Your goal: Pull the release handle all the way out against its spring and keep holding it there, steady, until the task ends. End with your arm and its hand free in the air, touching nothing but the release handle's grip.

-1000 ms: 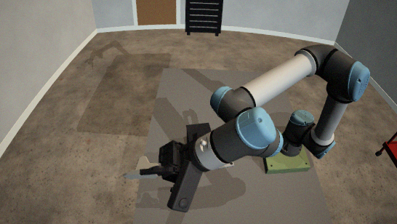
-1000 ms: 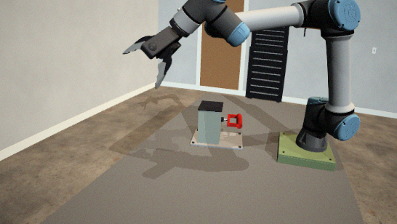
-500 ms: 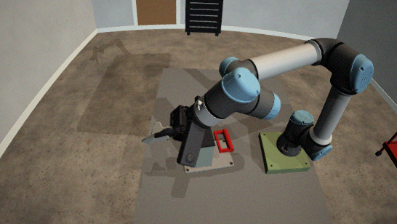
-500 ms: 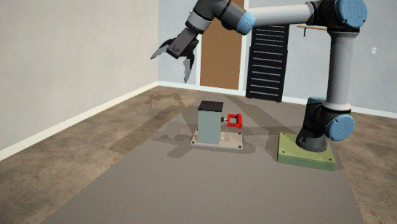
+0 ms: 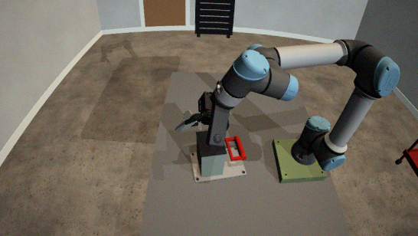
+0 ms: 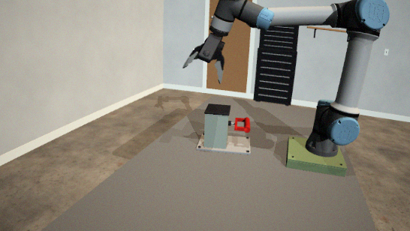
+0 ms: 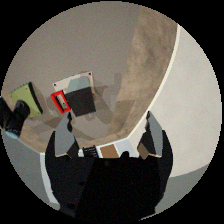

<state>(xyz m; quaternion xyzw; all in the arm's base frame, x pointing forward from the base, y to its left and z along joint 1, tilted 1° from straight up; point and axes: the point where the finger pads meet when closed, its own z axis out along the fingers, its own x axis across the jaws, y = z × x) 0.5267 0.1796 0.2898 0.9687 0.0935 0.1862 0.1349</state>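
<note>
Grey and blue, the one arm rises from its green base plate, bends at a high elbow and reaches across to hang the jaws in the air above and behind the grey housing block — pointing down, spread wide, nothing between them, touching nothing. In the wrist view both fingertips frame the scene below. One red release handle sticks out of the block's side toward the arm's base, close in against the block, on a short rod. One block stands on one pale mounting plate, which lies on the grey surface. Around it: brown floor, a brown door, a black slatted rack by the back wall — and a red cart at the right edge of the top view.
</note>
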